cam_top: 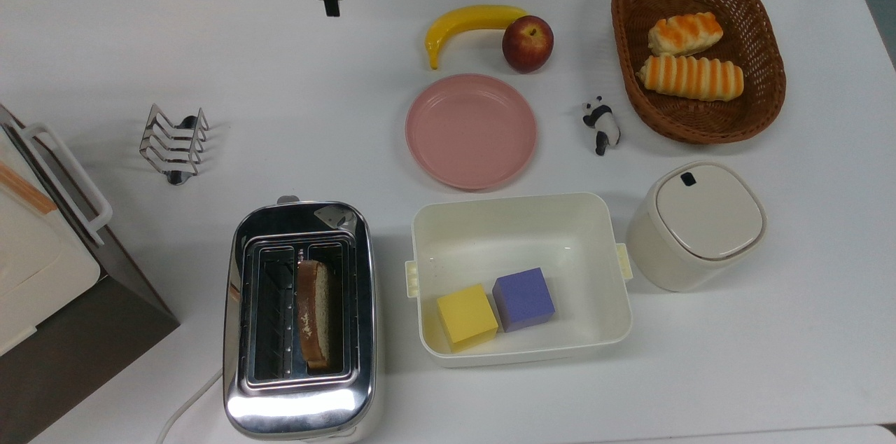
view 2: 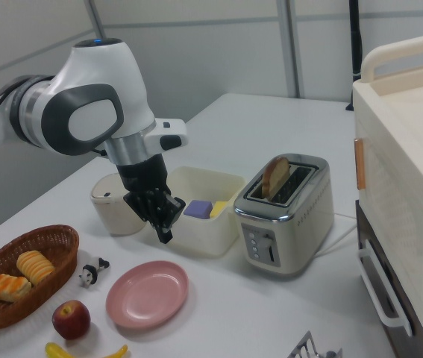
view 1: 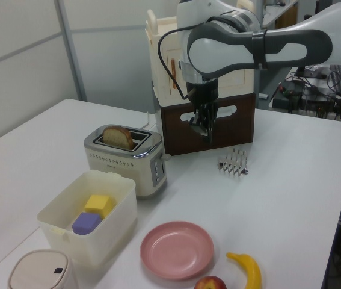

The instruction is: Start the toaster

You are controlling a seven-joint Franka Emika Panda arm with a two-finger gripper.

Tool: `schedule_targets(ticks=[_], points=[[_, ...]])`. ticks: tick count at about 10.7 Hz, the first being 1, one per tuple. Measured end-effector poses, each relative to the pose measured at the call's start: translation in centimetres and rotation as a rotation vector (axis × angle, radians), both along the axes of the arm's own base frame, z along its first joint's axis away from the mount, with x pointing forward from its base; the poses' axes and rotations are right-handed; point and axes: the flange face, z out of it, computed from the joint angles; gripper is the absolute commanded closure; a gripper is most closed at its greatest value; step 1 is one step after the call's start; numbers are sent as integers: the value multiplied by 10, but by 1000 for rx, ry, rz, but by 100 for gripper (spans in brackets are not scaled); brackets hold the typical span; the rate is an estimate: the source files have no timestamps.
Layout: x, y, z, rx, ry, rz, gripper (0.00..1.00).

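Top view puts the toaster point(cam_top: 301, 318) at lower left, bread slice point(cam_top: 314, 314) riding high in one slot, while the gripper point(cam_top: 330, 8) at the upper edge has its fingers pressed together, empty, probably to push the end lever point(view 2: 270, 249).

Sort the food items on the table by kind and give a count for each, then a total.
Striped bread rolls in the wicker basket: 2
Bread slice in the toaster: 1
Banana: 1
Apple: 1
Total: 5
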Motion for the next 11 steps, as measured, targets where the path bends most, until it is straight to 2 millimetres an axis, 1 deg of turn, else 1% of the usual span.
schedule_targets(ticks=[2,4,5,6,9,10,11], points=[[3,1,-3,-1,-3,2,100],[19,1,-9,-9,-76,5,100],[29,-2,-18,-15,-102,3,100],[38,-8,-27,-22,-121,-2,100],[67,-38,-53,-49,-148,18,100],[77,-45,-62,-57,-179,20,100],[86,-48,-73,-65,-202,22,100]])
